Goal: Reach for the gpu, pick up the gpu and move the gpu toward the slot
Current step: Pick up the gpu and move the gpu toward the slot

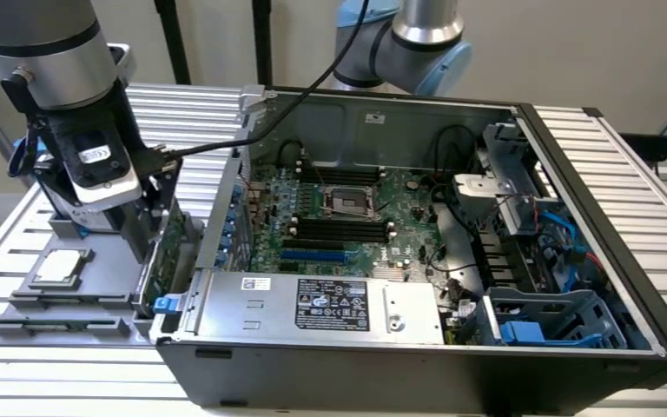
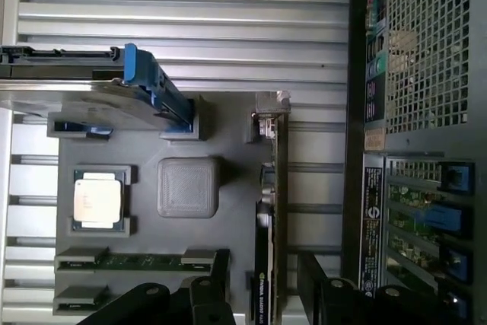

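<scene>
The gpu (image 1: 169,254) stands on edge in a grey parts tray (image 1: 32,334), right against the outside wall of the open computer case (image 1: 426,365). In the wrist view the gpu (image 2: 271,188) is a dark thin blade with its silver bracket (image 2: 271,108) at the far end. My gripper (image 1: 155,228) hangs directly over the card. Its two black fingers (image 2: 221,283) straddle the card with a gap on each side, so my gripper (image 2: 263,260) is open and holds nothing. The blue expansion slot (image 1: 310,256) lies on the motherboard (image 1: 346,208) inside the case.
The tray also holds a square silver processor chip (image 2: 97,199), two memory sticks (image 2: 141,260) and a silver hard drive with a blue clip (image 2: 114,85). The case's perforated rear wall (image 2: 426,43) rises close beside the card. A power supply (image 1: 322,304) lies along the case's near side, at the rear end.
</scene>
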You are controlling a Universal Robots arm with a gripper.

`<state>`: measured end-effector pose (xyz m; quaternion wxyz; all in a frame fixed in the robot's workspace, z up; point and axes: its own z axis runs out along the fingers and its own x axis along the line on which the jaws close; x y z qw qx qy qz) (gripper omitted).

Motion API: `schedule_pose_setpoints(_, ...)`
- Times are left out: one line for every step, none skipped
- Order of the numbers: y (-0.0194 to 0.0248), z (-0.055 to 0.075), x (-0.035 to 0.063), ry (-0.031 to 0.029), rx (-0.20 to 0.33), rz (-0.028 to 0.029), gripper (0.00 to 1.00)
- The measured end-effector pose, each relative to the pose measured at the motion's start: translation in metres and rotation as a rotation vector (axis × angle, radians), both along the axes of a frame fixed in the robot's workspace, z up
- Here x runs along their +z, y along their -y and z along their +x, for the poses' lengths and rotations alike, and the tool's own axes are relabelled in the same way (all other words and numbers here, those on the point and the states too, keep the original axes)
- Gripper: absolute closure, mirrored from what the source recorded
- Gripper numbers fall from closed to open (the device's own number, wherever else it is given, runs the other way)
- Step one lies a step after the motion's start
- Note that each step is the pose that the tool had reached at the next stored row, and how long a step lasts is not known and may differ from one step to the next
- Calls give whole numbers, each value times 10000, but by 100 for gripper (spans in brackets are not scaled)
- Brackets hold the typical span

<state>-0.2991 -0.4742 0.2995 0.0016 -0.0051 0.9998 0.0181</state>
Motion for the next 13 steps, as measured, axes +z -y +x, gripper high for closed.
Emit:
schedule_pose_setpoints(0,0,-17,0,0,0,52)
schedule_pose_setpoints(1,1,-35,-1,1,-1,52)
schedule_pose_setpoints(0,1,-54,0,0,0,52)
schedule_pose_setpoints(0,1,-73,0,0,0,52)
schedule_pose_setpoints(0,2,-91,1,0,0,52)
schedule_pose_setpoints(0,2,-109,0,0,0,52)
schedule_pose_setpoints(0,2,-127,0,0,0,52)
schedule_pose_setpoints(0,2,-144,-2,0,0,52)
schedule_pose_setpoints(0,3,-162,-1,1,1,52)
schedule_pose_setpoints(0,3,-181,0,1,0,52)
schedule_pose_setpoints(0,3,-199,1,1,0,52)
schedule_pose_setpoints(0,3,-218,0,1,0,52)
schedule_pose_setpoints(0,3,-236,0,1,1,52)
